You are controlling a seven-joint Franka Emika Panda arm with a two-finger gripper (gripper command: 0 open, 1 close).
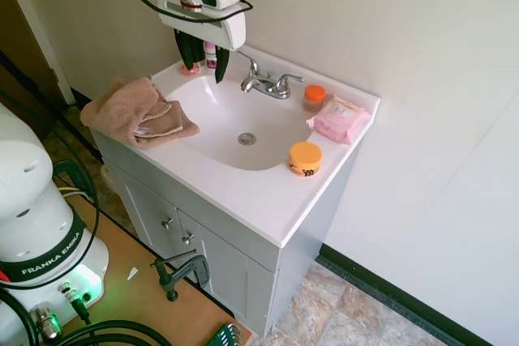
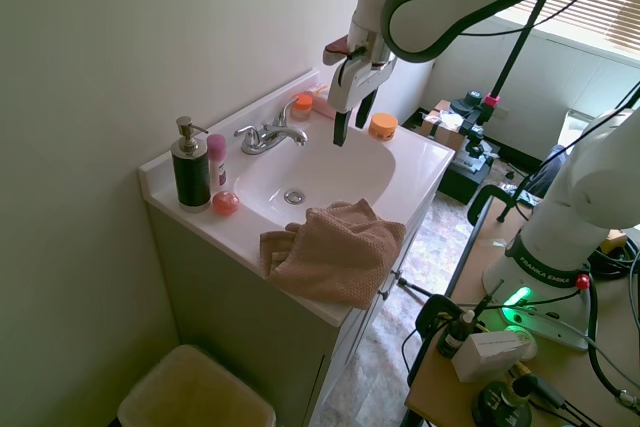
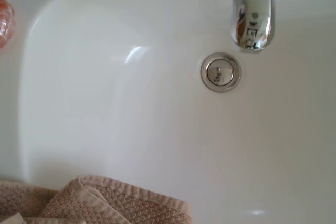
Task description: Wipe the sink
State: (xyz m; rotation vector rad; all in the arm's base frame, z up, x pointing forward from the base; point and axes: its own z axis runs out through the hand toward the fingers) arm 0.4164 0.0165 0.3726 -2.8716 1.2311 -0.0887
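Observation:
The sink (image 1: 217, 119) is a glossy white oval basin set in a white vanity top, with a small metal drain (image 1: 246, 138) and a chrome two-handle faucet (image 1: 268, 83). My gripper (image 1: 204, 62) hangs open and empty above the basin's back part, well clear of its surface. From the other side the gripper (image 2: 352, 122) shows over the sink (image 2: 340, 172). A crumpled tan towel (image 1: 138, 111) lies on the vanity edge beside the basin, apart from the gripper. The wrist view looks down on the drain (image 3: 221, 72), the faucet spout (image 3: 252, 11) and the towel (image 3: 105, 203).
An orange-lidded jar (image 1: 305, 157), a smaller jar (image 1: 314, 96) and a pink wipes pack (image 1: 339, 117) sit on the vanity's one end. A dark soap dispenser (image 2: 190, 167), a pink bottle (image 2: 217, 162) and a small pink-orange item (image 2: 225, 203) stand at the other. A bin (image 2: 195, 392) sits on the floor.

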